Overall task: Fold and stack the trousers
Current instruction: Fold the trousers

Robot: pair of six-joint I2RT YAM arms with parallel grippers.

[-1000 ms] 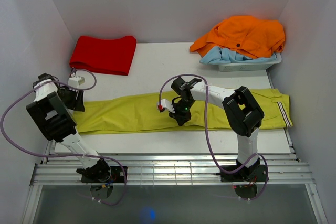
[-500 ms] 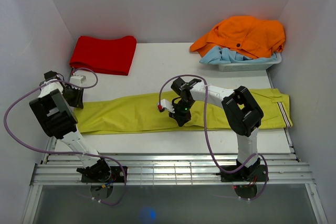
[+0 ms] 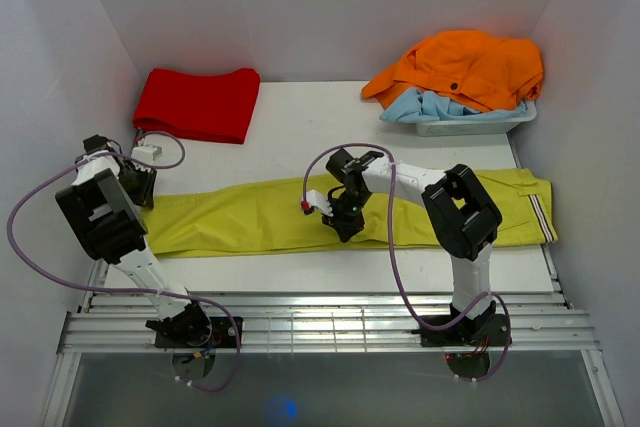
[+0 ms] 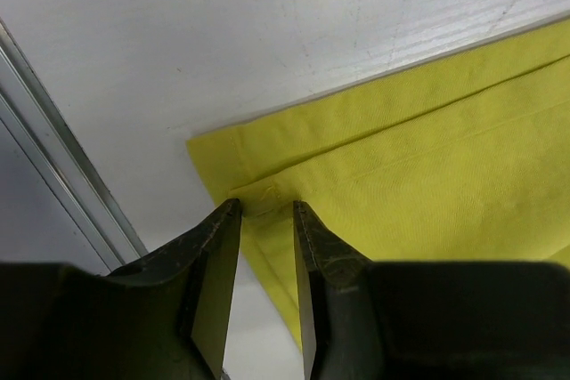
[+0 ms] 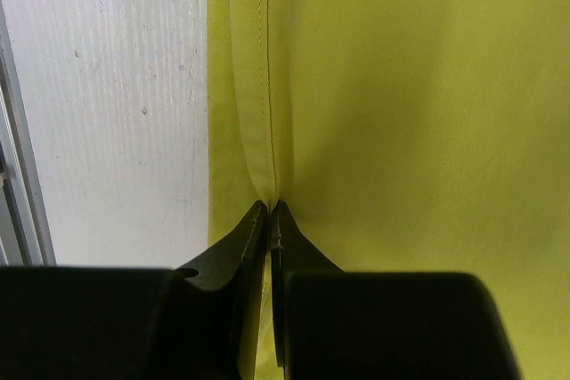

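Observation:
The yellow-green trousers [image 3: 250, 215] lie flat and stretched out across the table, hem at the left and striped waistband [image 3: 541, 215] at the right. My left gripper [image 3: 143, 187] is at the left hem. In the left wrist view it [image 4: 265, 206] is open, its jaws a little apart and straddling the hem corner of the trousers [image 4: 427, 157]. My right gripper [image 3: 343, 222] is at the middle of the near edge. In the right wrist view it [image 5: 269, 206] is shut on a pinched seam ridge of the trousers [image 5: 401, 113].
A folded red cloth [image 3: 197, 104] lies at the back left. A white bin [image 3: 470, 127] at the back right holds an orange garment [image 3: 460, 67] and a light blue one [image 3: 430, 105]. A metal rail [image 4: 62, 157] edges the table left of the hem.
My left arm has shifted slightly at the hem end. The right arm and the trousers have not visibly moved.

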